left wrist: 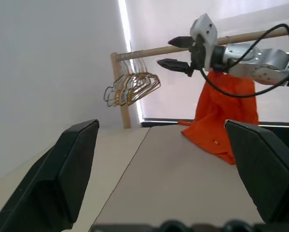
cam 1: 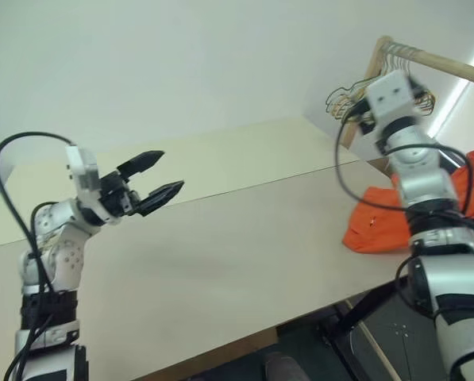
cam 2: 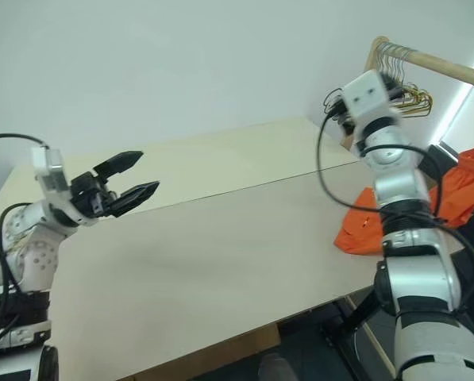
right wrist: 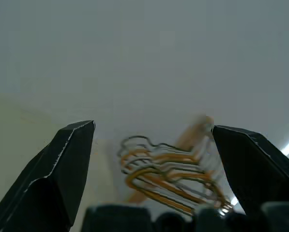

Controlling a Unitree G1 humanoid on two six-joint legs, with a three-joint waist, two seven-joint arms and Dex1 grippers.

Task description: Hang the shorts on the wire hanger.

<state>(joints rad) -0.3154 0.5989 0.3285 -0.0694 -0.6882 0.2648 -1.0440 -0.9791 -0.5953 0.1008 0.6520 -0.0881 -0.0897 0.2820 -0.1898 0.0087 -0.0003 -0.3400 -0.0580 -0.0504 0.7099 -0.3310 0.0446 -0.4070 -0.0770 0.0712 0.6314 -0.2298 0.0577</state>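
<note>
- Orange shorts (cam 1: 379, 222) lay bunched at the right edge of the beige table (cam 1: 221, 262), partly draped off that edge, behind the right forearm in the head views.
- From the left wrist view the cloth ran from the tabletop up toward the wooden rail (left wrist: 149, 50) – whether it touched the rail, I could not tell.
- Wooden garment rack (cam 2: 427, 62) stood past the table's far right corner, with a bunch of wire hangers (left wrist: 132, 87) hooked near the end of the rail by the upright post.
- The hangers read as yellow and green with some dull grey ones mixed in – I could not single out the one grey-green wire hanger in the bunch.
- Left gripper (cam 1: 156, 178) was held above the left part of the table, pointing toward the rack side; fingers spread wide, nothing between them, nothing touched.
- Right gripper (left wrist: 175, 53) was raised in front of the rail, just beside the hanger bunch but apart from it; fingers stood wide open and empty.
- In the right wrist view the hanger bunch sat framed between the two black fingers (right wrist: 62, 169), with a clear gap only on the left side.
- The shorts were well apart from both grippers; the table between the arms carried nothing else.
</note>
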